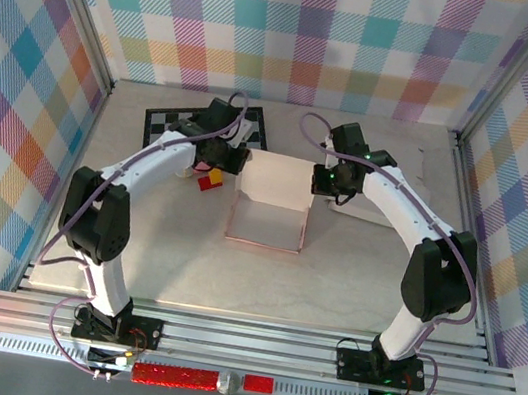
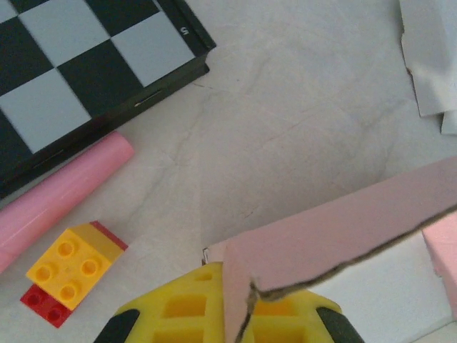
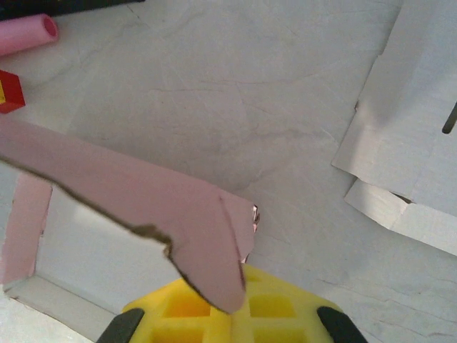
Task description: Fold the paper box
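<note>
Between the arms — paper box [image 1: 267, 220], left gripper [image 1: 235, 167] and right gripper [image 1: 316, 178] clamped on opposite flaps

Bright, even light, soft shadows; wrist views blurred up close

Partly folded paper box [image 1: 267, 223] lying on the worktop [image 1: 152, 260].
Pink outside and white inside, its far walls are standing upright while its near panel is lying flat.
</note>
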You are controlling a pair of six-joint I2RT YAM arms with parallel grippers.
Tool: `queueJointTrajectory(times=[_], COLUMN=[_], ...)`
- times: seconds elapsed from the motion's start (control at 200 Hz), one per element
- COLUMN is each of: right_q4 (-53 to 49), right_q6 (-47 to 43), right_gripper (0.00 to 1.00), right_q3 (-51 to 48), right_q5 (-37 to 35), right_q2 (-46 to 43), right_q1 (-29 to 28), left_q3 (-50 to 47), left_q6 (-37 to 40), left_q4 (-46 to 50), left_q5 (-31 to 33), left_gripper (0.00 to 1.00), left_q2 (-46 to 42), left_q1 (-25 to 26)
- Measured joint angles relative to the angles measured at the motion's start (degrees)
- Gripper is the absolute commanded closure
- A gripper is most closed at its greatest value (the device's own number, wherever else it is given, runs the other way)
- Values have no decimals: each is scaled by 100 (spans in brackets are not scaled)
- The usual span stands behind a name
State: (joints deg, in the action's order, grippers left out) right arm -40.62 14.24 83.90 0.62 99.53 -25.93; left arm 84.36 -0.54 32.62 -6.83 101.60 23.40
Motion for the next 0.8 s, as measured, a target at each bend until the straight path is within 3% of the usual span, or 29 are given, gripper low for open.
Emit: queueJointTrajectory(times=[0.42, 0.8], right_q4=[179, 138], right_q6=[966, 1493], right_gripper=[100, 100], right_q3=[319, 514], right_q5=[-205, -389], right_q2=[221, 437], right_q1=[-116, -116], left_q3=[55, 61], left_q6=[-1150, -1502], left_q4=[-323, -531], left_q5=[138, 68], left_gripper=[100, 100], left_q2=[-4, 114], left_q1=[4, 4])
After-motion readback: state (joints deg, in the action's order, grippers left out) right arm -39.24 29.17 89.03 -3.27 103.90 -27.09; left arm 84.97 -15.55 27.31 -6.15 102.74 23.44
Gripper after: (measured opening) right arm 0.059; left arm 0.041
